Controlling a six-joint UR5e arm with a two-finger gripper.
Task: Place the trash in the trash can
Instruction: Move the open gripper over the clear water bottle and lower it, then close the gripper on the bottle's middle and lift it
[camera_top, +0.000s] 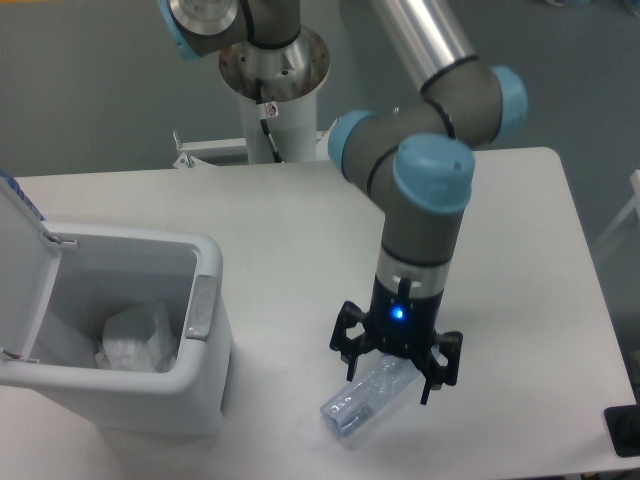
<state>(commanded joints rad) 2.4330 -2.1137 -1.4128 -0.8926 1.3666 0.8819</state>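
Observation:
The crushed clear plastic bottle lies on the white table near the front edge, its bluish end hidden under the gripper. My gripper hangs straight down over the bottle's upper right end, open, with a finger on each side of it. The crumpled whitish wrapper lies inside the trash can, a boxy white bin at the front left with its lid flipped open to the left and a grey latch tab on its right rim.
The arm's base column stands behind the table's far edge. A dark object pokes in at the lower right corner. The table's right edge runs well to the right of the gripper.

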